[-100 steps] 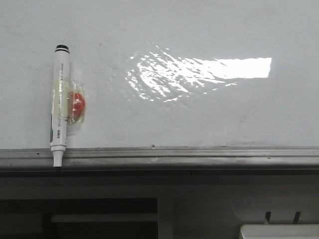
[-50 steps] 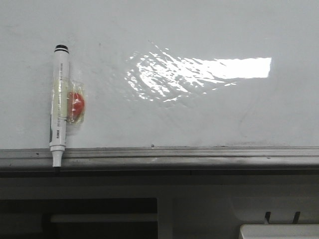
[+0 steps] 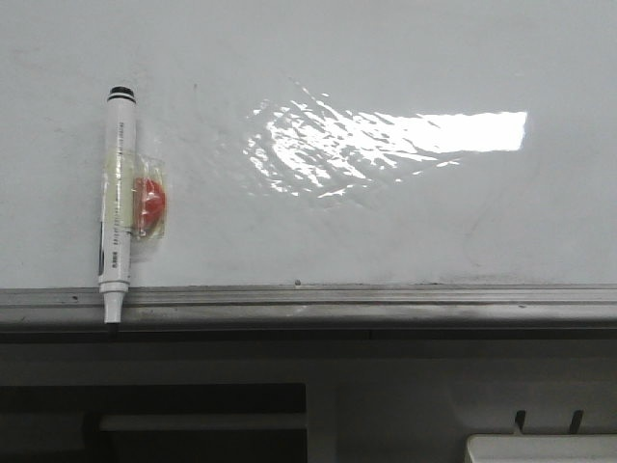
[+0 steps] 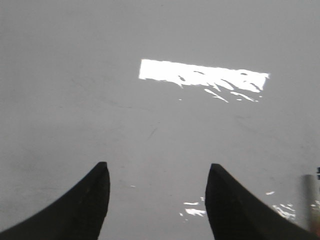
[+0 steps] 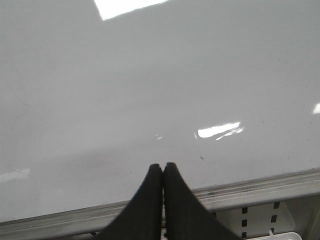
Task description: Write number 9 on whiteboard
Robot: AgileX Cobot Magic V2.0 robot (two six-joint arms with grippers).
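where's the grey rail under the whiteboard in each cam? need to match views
Front view: the rail runs the full width, below the whiteboard, with the marker tip overlapping it at left.
Left wrist view: not in it; board surface beyond the open left gripper.
Right wrist view: rail crosses behind the shut right gripper.
Shared landmark: the bright rectangular glare on the board.
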